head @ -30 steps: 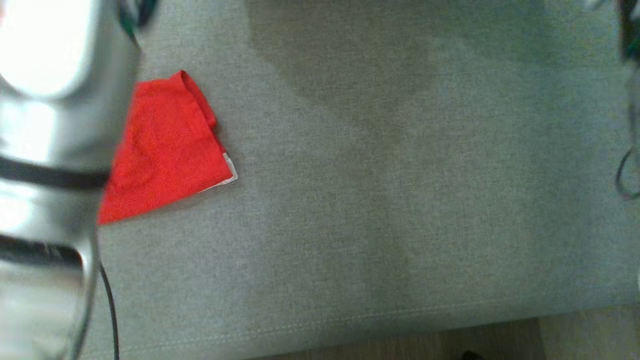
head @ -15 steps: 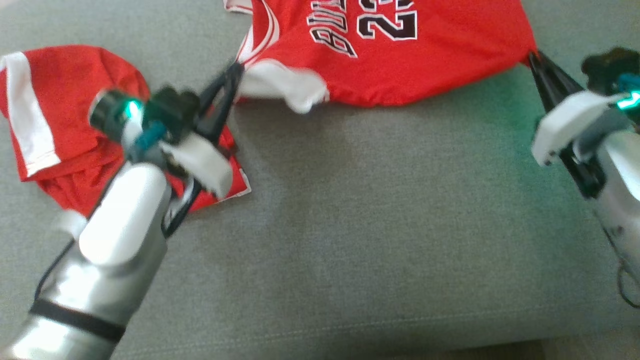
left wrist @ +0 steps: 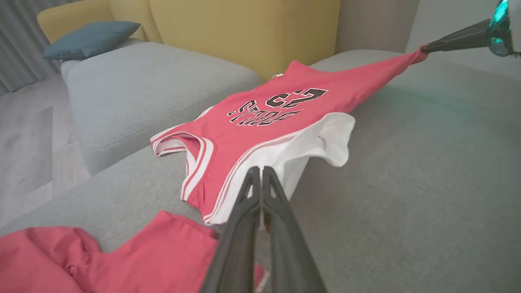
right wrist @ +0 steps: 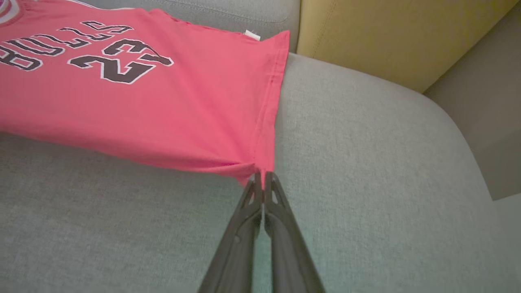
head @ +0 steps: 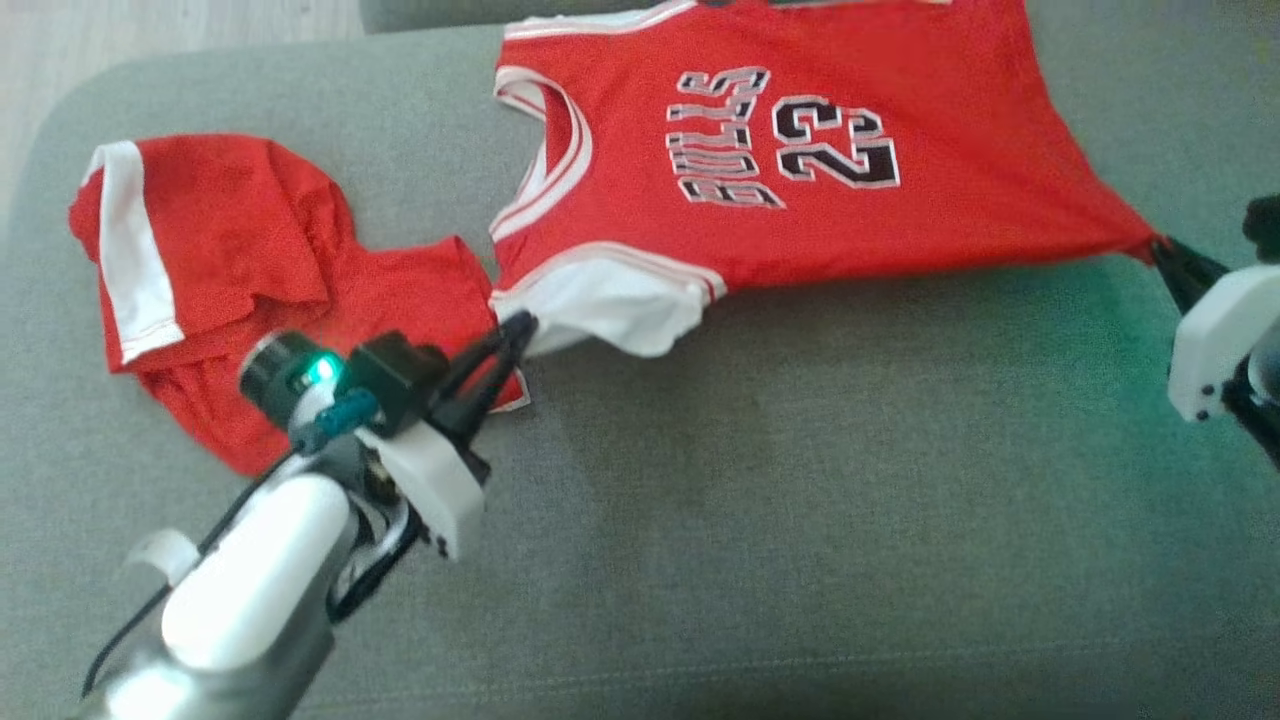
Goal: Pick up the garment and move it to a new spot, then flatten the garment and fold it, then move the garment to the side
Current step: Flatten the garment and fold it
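Observation:
The garment (head: 800,130) is a red jersey with white trim and black lettering, stretched across the grey sofa cushion (head: 800,480). My left gripper (head: 515,330) is shut on its white-edged armhole, seen up close in the left wrist view (left wrist: 260,171). My right gripper (head: 1160,248) is shut on the jersey's hem corner, where the cloth bunches into the fingertips (right wrist: 262,177). The garment (left wrist: 268,118) runs taut between the two grips, and its near edge hangs a little above the cushion. The other side of the garment (right wrist: 142,93) rests on the cushion.
Crumpled red shorts (head: 230,280) with a white stripe lie left of the jersey, under my left arm. A yellow sofa back (left wrist: 244,28) rises behind the cushion, with a blue pillow (left wrist: 89,36) far off. Wooden floor (head: 150,30) shows past the cushion's left corner.
The head camera has swung up, so the jersey and both grippers have come into the picture. Both grips stay shut on the jersey, which now looks more spread out.

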Motion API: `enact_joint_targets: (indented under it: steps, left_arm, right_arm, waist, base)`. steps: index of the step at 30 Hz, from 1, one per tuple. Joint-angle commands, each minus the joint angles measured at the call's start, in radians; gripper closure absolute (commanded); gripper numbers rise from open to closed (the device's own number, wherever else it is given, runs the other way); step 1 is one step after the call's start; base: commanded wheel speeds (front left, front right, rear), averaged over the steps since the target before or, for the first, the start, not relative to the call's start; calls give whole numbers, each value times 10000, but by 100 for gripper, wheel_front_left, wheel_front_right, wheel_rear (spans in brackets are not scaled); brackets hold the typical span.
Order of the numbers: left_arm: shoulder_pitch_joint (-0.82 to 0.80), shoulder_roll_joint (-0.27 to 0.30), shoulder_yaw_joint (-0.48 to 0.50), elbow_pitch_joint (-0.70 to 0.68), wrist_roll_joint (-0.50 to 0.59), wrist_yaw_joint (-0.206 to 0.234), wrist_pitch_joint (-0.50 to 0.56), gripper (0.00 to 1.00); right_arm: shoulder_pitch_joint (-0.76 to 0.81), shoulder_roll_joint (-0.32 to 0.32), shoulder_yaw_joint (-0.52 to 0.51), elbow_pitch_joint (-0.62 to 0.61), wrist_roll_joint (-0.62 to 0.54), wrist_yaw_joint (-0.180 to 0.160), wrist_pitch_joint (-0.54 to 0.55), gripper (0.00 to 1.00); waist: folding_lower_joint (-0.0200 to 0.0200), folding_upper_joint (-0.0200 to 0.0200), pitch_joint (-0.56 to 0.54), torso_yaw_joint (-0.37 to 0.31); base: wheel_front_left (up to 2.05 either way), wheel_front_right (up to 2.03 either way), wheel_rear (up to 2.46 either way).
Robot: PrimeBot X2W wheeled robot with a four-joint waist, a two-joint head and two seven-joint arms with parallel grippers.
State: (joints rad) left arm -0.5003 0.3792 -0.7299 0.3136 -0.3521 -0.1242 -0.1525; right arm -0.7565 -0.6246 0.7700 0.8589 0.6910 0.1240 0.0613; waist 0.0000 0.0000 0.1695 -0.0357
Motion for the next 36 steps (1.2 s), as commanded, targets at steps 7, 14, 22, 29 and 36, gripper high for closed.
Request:
enact_joint_targets:
  steps: [7, 14, 22, 29, 36]
  left_arm:
    - [698, 983, 50, -1885, -1222, -47, 1232, 100]
    - [1538, 1848, -144, -3360, -2160, -55, 2259, 100]
    - [2101, 2502, -193, -4589, -2992, -8, 3044, 100]
    - [1417, 2565, 57, -4720, -2643, 187, 3132, 100]
    - [148, 2378, 210, -4113, -2235, 154, 3163, 100]
  right_arm:
    - [745, -905, 543, -560, 921, 67, 1103, 100]
    - [1241, -1513, 1005, -1196, 1582, 67, 2646, 100]
    - [1752, -2129, 916, -1966, 2319, 67, 4316, 100]
    - [1525, -2156, 274, -2386, 2085, 67, 4578, 100]
    - [994, -2049, -314, -2477, 1663, 67, 4709, 100]
  waist:
    - [0, 0, -660, 5]
    - [0, 0, -1202, -63]
    - [0, 0, -1325, -147]
    - [0, 0, -681, -213]
    - [0, 0, 58, -227]
  base:
    - [0, 0, 0]
    - [0, 0, 0]
    - [0, 0, 0]
    - [0, 0, 0]
    - [0, 0, 0]
